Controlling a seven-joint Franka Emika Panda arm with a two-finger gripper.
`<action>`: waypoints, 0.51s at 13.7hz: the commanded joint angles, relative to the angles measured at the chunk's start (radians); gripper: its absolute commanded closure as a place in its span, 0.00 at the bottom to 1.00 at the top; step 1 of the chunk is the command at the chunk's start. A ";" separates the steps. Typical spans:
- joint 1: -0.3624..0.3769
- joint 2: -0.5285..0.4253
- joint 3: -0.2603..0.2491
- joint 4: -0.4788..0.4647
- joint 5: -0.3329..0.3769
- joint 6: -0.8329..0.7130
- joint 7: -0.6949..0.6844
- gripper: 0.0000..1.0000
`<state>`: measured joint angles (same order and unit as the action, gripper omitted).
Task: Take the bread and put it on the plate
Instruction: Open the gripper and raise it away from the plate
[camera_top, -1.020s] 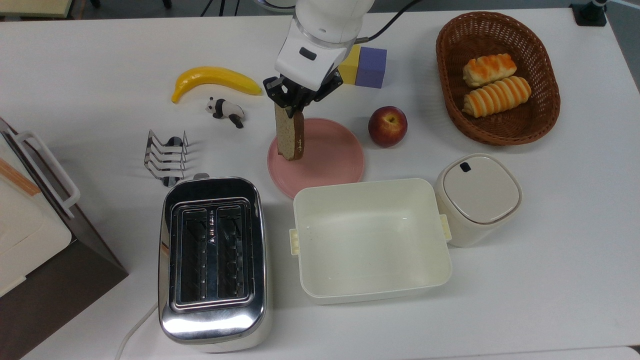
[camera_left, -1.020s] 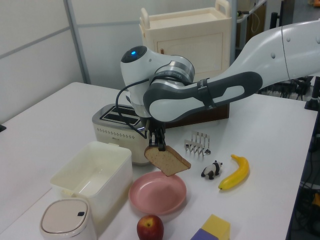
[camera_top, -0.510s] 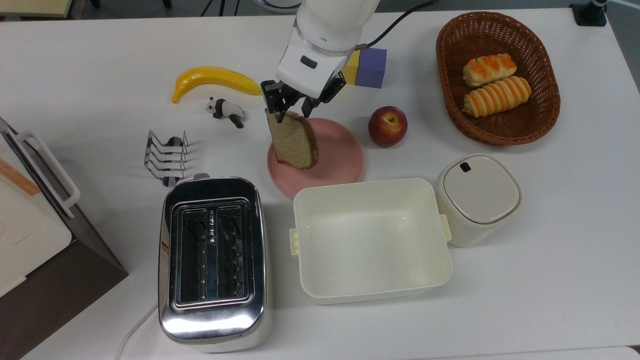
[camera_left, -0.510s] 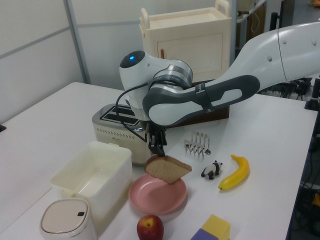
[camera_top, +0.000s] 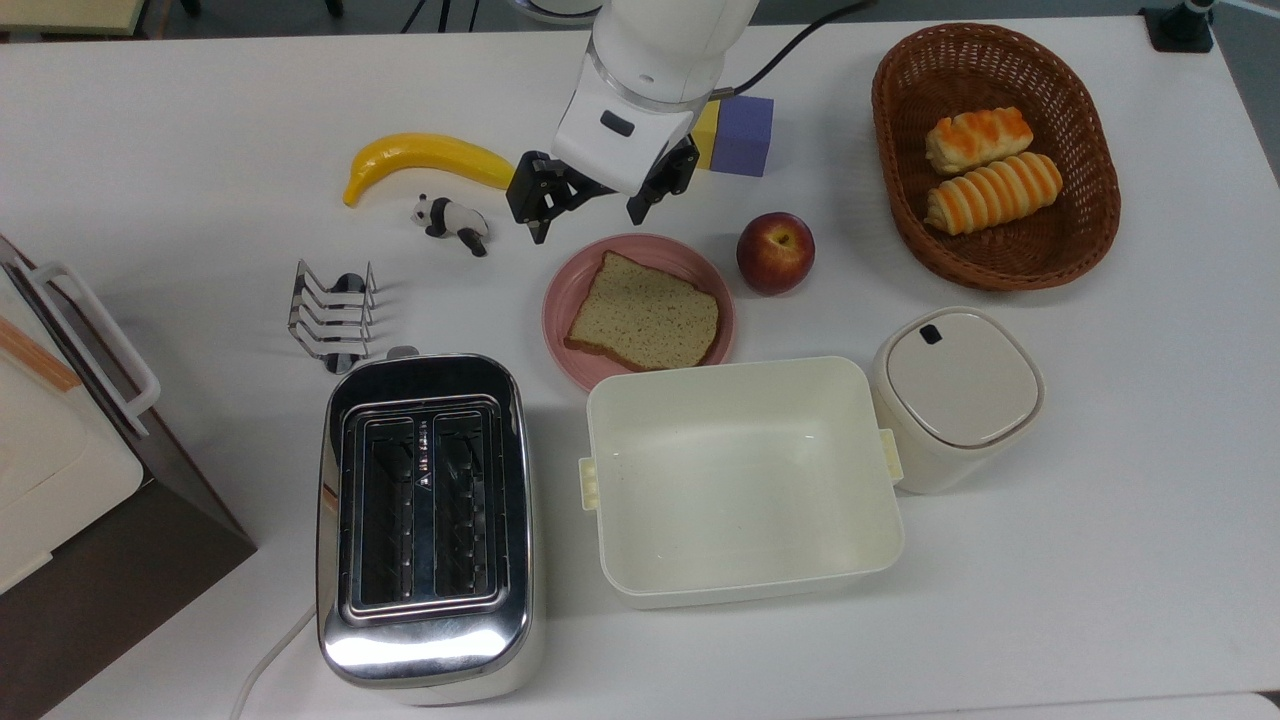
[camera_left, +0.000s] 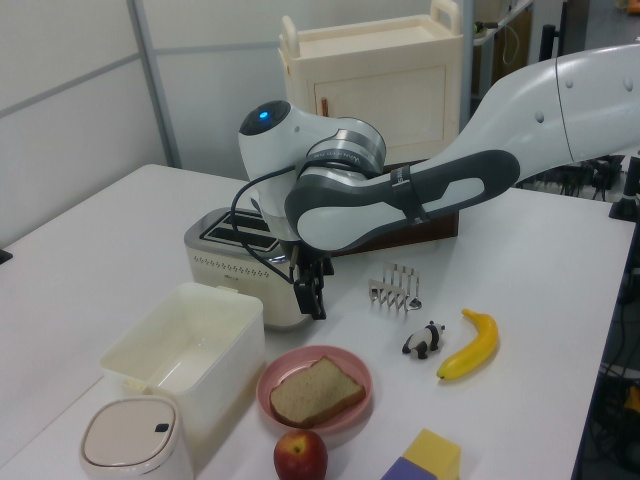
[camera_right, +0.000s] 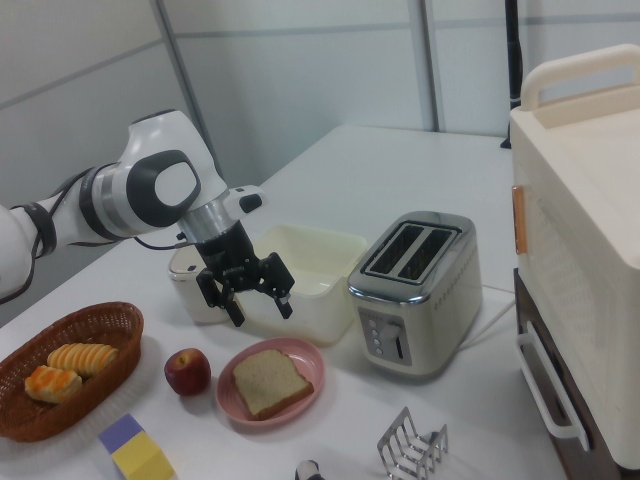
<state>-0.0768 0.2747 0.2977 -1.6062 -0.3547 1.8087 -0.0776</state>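
- On the pink plate (camera_top: 560, 300), the bread (camera_top: 643, 325) now lies flat, crumb face up. Half a second ago it hung tilted from my fingers above that plate; a second ago it hung nearly edge-on. It has dropped free.
- My gripper (camera_top: 590, 205) is spread wide and holds nothing. In the right view the two fingers (camera_right: 283, 290) stand clearly parted with bare air between them.
- Finding: the bread rests wholly inside the rim in the top view, with one corner close to the rim on the top view's right. I judge the placement done; only my withdrawal remains.
- Position of the bread relative to my hand: in the top view it sits just below the gripper, apart from both fingers. In the left view the gripper (camera_left: 310, 297) hangs above the plate (camera_left: 350, 361) and the bread (camera_left: 316, 391), with a visible gap.
- Surroundings: the apple (camera_top: 775, 251) stands just beside the plate on the top view's right; the cream tub (camera_top: 742, 480) lies against the plate's near edge; the toaster (camera_top: 425, 520) stands to the top view's left of the tub.
- Risk noted: a straight lift looks safest, since the panda figure (camera_top: 452, 222) and banana (camera_top: 428, 160) lie near my finger on the top view's left.
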 joint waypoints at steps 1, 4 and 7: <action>-0.006 -0.032 0.001 -0.015 -0.004 0.020 0.036 0.00; -0.012 -0.054 0.000 0.011 -0.042 0.008 0.140 0.00; -0.064 -0.118 -0.017 0.099 -0.006 -0.058 0.147 0.00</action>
<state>-0.0999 0.2304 0.2928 -1.5616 -0.3892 1.8059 0.0489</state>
